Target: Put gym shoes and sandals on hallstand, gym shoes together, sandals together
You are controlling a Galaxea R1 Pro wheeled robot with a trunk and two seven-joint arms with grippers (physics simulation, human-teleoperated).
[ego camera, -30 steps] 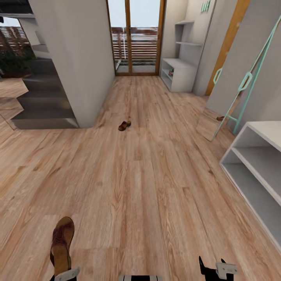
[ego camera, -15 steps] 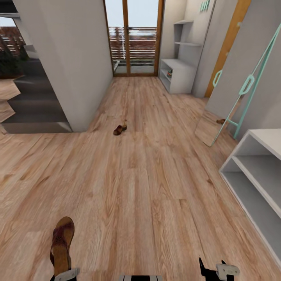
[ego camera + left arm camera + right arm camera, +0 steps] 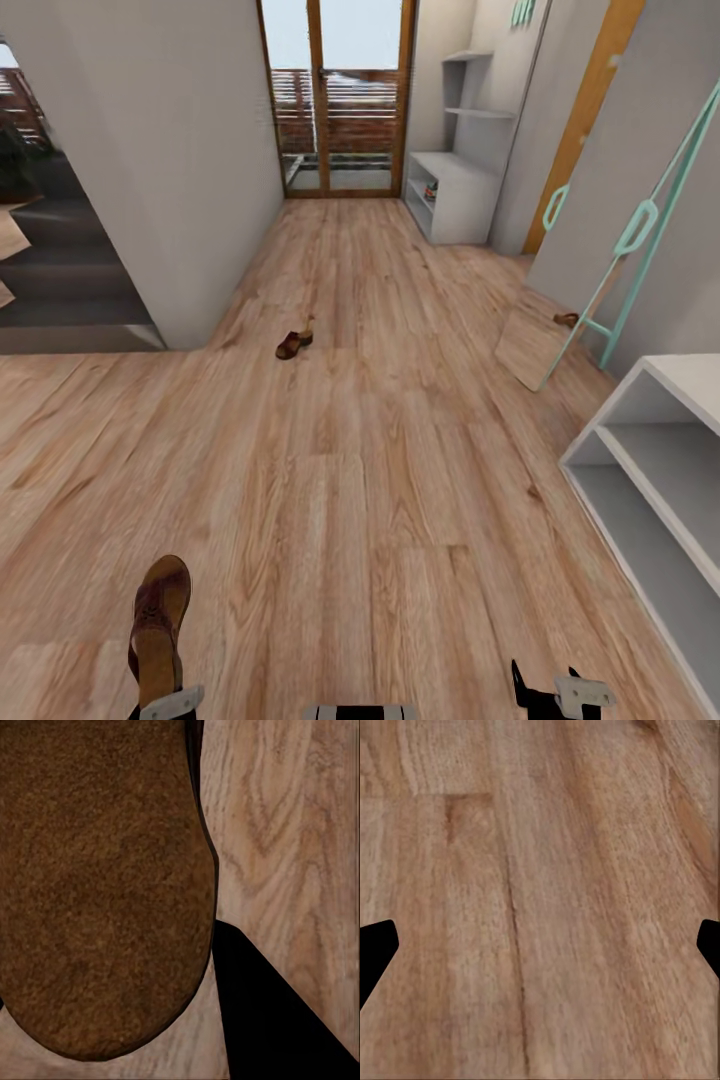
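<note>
While the left hand [image 3: 160,700] is clamping one sandal [image 3: 158,628] toe-forward, the second sandal [image 3: 293,344] is lying on the corridor floor [image 3: 380,480] ahead, well left of the hallstand [image 3: 650,480]; the right hand [image 3: 545,695] is spread wide, carrying nothing.

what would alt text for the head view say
The left gripper holds a brown sandal low over the wood plank floor. A second sandal lies further down the corridor, and a light-grey shoe rack stands at the right.

Grey walls [image 3: 170,150], glazed door [image 3: 335,95]
</note>
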